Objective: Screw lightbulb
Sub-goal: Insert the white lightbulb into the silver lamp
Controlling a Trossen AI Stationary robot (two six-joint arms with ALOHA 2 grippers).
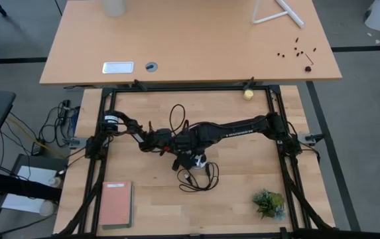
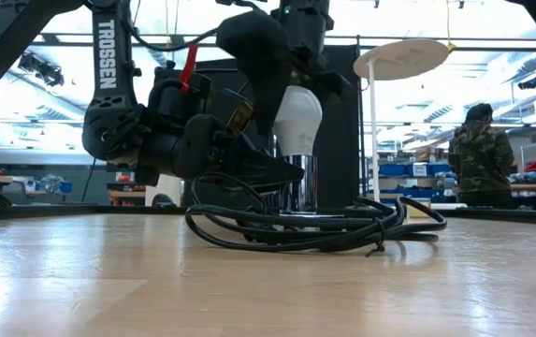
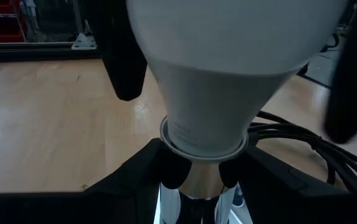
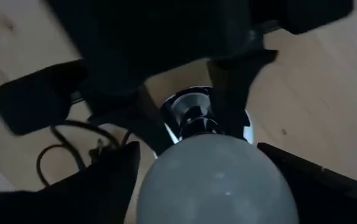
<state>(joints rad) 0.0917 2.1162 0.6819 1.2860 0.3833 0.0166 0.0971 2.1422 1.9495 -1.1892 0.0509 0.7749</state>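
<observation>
Wooden tabletop fills the lower half of the high view, a second darker desk across the upper half. Both dark arms meet at frame center of the high view: left arm coming in from the left, right arm from the right. Pink book lower left, small green plant lower right, yellowish ball upper center-right by the frame rail. Black cord coils on the tabletop at center, clearest in the low view. Low view shows the lightbulb standing upright on the chrome socket, center frame, plus a person at far right and a white lamp behind. Left gripper jaws closed on the socket just below the bulb's neck, seen in the left wrist view, where the bulb fills the upper center. Right gripper sits over the bulb from above; in the right wrist view its jaws stand either side of the bulb's dome at the lower corners, parted, gap visible, not gripping. The high view hides the bulb almost wholly under the arms.
</observation>
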